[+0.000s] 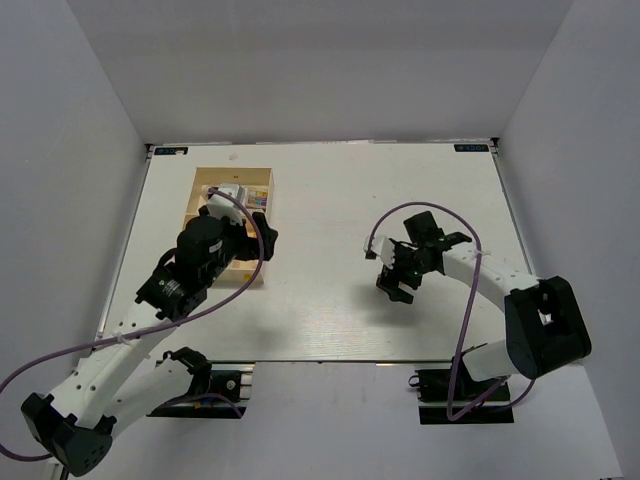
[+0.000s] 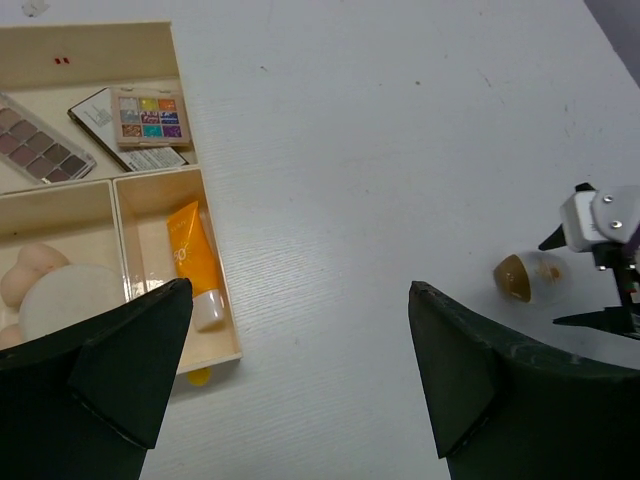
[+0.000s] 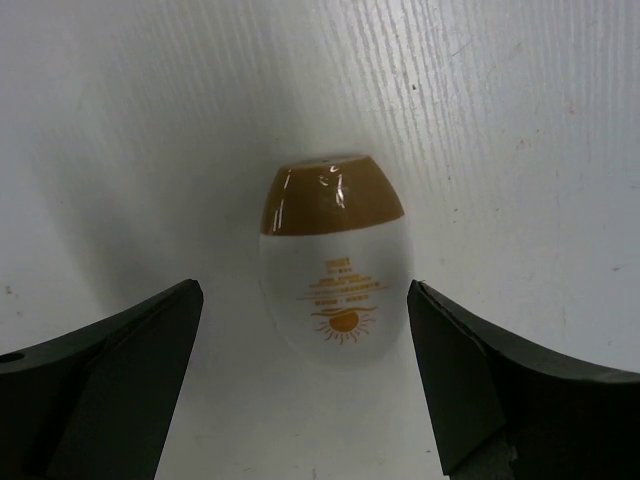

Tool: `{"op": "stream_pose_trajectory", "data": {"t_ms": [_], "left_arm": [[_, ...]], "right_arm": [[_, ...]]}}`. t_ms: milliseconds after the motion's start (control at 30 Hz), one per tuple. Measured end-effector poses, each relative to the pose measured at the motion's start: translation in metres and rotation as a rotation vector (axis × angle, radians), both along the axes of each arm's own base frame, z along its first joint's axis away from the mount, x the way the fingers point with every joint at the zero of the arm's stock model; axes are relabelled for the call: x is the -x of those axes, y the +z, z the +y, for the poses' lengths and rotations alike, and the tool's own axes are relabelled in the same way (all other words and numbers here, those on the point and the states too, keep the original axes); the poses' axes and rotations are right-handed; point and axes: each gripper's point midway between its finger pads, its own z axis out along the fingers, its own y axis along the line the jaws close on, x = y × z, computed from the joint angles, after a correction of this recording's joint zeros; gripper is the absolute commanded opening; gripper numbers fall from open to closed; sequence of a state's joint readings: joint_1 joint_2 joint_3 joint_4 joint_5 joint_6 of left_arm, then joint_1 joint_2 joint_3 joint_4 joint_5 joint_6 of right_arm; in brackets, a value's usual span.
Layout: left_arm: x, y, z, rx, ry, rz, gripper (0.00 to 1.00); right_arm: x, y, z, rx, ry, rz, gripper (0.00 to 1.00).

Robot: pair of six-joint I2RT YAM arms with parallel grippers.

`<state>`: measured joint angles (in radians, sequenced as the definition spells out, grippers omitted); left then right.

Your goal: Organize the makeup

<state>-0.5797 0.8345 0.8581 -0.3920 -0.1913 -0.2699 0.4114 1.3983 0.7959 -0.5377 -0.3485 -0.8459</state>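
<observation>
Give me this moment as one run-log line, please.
left jaws: open, near box | right jaws: open, oval bottle between them on table | box holds: palettes, orange tube, sponges

White table; plain pale walls enclose it on three sides.

The white egg-shaped plastic bottle looks smooth and frosted, its brown cap glossy with glints. The white table top is matt with fine wood-like grain. The pale compartment box is bare smooth wood; the orange plastic tube shines faintly.
</observation>
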Motion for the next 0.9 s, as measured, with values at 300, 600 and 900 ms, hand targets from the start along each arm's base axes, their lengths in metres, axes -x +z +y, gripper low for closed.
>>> {"op": "stream_pose_trajectory", "data": {"t_ms": [300,600,900], "left_arm": [[0.006,0.011,-0.003,0.030,-0.030,-0.028,0.98],[0.007,0.011,-0.004,0.033,-0.037,-0.029,0.98],[0.012,0.021,-0.002,0.056,-0.050,-0.068,0.98]], "right_arm": [[-0.013,-0.022,0.001,0.118,-0.010,-0.042,0.89],[-0.019,-0.025,0.001,0.142,-0.027,-0.063,0.58],[-0.014,-0.022,0.004,0.154,-0.018,-0.024,0.05]]}}
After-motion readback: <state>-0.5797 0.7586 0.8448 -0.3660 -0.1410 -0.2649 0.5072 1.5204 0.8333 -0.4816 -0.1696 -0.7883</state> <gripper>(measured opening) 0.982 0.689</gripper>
